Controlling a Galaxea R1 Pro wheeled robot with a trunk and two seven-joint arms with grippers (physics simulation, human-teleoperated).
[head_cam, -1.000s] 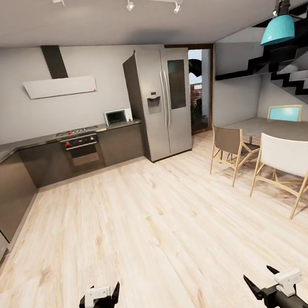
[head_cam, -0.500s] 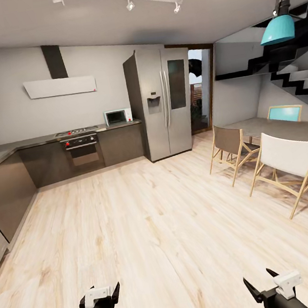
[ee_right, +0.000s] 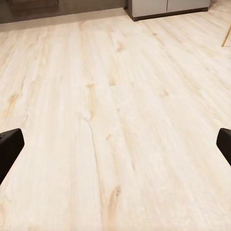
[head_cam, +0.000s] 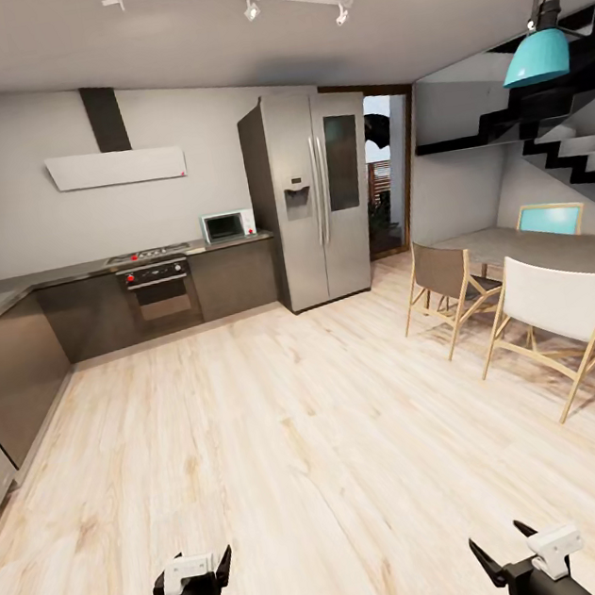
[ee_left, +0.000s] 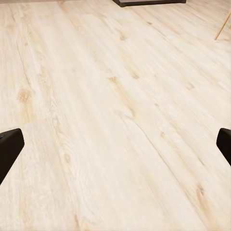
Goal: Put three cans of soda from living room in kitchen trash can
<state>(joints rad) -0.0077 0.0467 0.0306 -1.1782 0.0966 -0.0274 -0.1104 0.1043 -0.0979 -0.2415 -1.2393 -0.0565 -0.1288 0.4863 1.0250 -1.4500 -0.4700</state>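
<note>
I am facing the kitchen, with dark grey cabinets (head_cam: 100, 313), a steel double-door fridge (head_cam: 318, 209), a built-in oven (head_cam: 158, 290), a white hood (head_cam: 116, 167) and a small microwave (head_cam: 227, 225). The cans of soda, the tash can and the living room are out of view. My left gripper (head_cam: 203, 559) hangs low over the wood floor, open and empty. My right gripper (head_cam: 499, 539) is also open and empty. In the wrist views, the left gripper's (ee_left: 115, 144) and the right gripper's (ee_right: 115, 144) dark fingertips (ee_left: 7, 147) (ee_right: 7, 144) stand wide apart over bare planks.
A dining table (head_cam: 557, 249) with wooden chairs (head_cam: 557, 311) (head_cam: 443, 285) stands at the right, under a teal lamp (head_cam: 537, 52) and a black stair (head_cam: 561, 144). A doorway (head_cam: 388, 169) opens beside the fridge. Light wood floor (head_cam: 289, 432) stretches ahead.
The right gripper has drifted slightly down and left in the head view. The left gripper and the room look the same.
</note>
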